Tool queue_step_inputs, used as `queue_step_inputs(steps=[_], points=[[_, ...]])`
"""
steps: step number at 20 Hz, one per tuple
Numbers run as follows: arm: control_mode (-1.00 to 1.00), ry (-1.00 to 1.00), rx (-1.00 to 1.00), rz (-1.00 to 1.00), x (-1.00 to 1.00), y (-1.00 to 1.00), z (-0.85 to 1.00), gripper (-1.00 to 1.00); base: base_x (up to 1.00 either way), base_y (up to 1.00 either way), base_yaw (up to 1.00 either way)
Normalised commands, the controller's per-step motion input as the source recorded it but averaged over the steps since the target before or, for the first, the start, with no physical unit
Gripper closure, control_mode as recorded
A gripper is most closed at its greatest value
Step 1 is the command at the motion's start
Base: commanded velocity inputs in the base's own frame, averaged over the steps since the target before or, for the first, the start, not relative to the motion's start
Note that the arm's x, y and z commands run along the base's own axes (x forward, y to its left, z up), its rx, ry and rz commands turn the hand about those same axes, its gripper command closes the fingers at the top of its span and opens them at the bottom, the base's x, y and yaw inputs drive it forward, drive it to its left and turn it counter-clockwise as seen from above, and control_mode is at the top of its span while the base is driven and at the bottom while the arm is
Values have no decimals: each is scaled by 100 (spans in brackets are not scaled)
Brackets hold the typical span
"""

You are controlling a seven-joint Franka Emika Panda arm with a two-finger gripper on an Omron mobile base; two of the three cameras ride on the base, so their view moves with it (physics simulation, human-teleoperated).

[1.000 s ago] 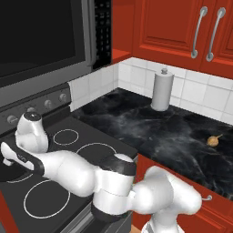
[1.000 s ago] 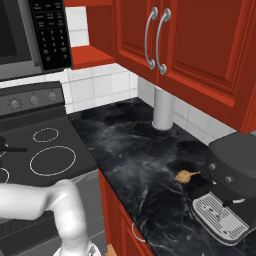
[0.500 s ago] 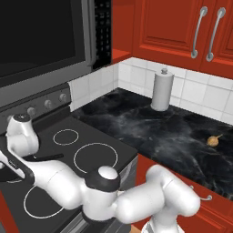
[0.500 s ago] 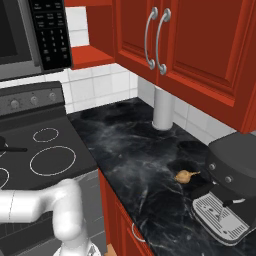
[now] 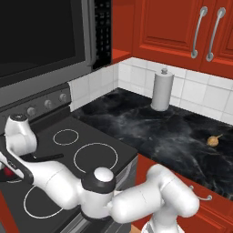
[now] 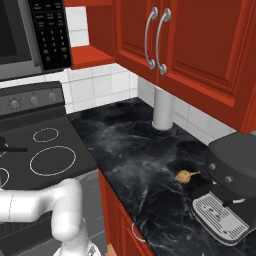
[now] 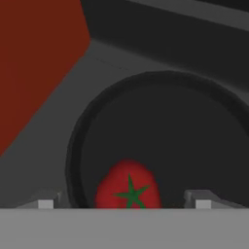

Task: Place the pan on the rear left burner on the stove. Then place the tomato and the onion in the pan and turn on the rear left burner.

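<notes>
- Two fingertips (image 7: pixel 46 202) stand wide apart at the bottom of the hand view, with the tomato (image 7: pixel 128 188) between them; whether it is resting free in the pan (image 7: pixel 194 126) or just being let go cannot be told for sure, but nothing is clamped.
- From the left base view, the gripper (image 5: pixel 5 169) hangs low over the stove's (image 5: pixel 98 136) far left edge, and a sliver of red shows beside it.
- Pan handle (image 5: pixel 45 157) runs out toward the stove's middle, above the front ring.
- Onion (image 5: pixel 212 140) lies on the bench (image 5: pixel 173 136), well apart to the right of the stove, its stem pointing up and right, near the coffee machine (image 6: pixel 235 185).
- Judged next: the arm must swing right across the whole stove to reach the onion; the burner knob comes last.
</notes>
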Motion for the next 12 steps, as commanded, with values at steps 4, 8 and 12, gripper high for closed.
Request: queue_step_inputs(steps=[4, 8, 12], points=[[-100, 0, 0, 0, -9, 0, 47, -100, 0, 0, 0], [-100, 0, 0, 0, -14, -22, 48, -100, 0, 0, 0], [-100, 0, -6, 0, -8, -78, 4, -100, 0, 0, 0]])
